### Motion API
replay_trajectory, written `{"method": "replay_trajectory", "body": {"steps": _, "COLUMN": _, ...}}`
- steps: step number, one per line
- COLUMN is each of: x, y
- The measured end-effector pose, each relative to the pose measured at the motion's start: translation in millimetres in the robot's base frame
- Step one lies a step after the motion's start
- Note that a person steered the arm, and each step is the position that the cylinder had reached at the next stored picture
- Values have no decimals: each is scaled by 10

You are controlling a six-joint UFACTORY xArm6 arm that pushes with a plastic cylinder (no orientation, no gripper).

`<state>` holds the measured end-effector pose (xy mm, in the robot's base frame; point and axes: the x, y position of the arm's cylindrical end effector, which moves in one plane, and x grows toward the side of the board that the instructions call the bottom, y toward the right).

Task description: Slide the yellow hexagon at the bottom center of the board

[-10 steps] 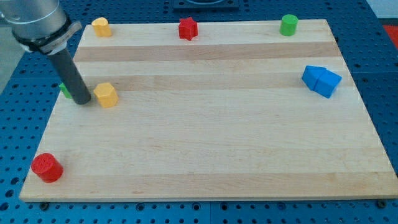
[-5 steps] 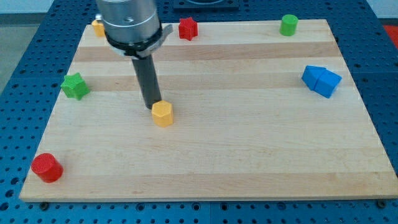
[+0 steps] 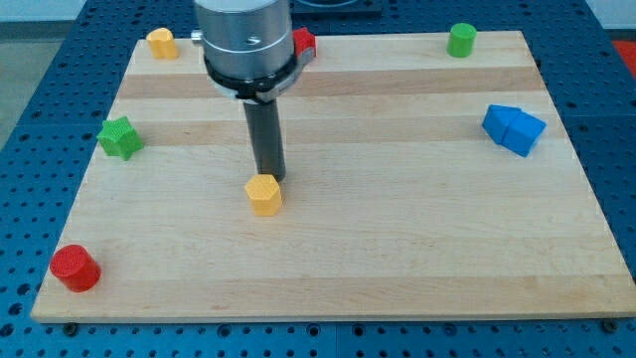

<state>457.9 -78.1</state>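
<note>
The yellow hexagon point(image 3: 264, 195) lies on the wooden board point(image 3: 397, 229), left of centre and about halfway down. My tip point(image 3: 270, 178) is just above it in the view, at its upper right edge, touching or almost touching it. The rod rises from there to the arm's grey body near the view's top.
A green star-shaped block point(image 3: 120, 137) lies at the left edge. A red cylinder point(image 3: 75, 268) is at the bottom left corner. A yellow block point(image 3: 162, 43), a red block point(image 3: 304, 41) partly hidden by the arm, and a green cylinder point(image 3: 461, 40) line the top edge. A blue block point(image 3: 514, 129) lies at the right.
My tip has swept rightwards from the board's left edge, pushing the yellow hexagon right and down the view. The green star block, hidden behind the rod before, now shows.
</note>
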Motion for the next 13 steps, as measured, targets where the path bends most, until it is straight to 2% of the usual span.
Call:
{"method": "replay_trajectory", "body": {"steps": 5, "x": 726, "y": -70}}
{"method": "replay_trajectory", "body": {"steps": 7, "x": 811, "y": -482}}
{"method": "replay_trajectory", "body": {"steps": 9, "x": 1231, "y": -454}}
{"method": "replay_trajectory", "body": {"steps": 13, "x": 976, "y": 195}}
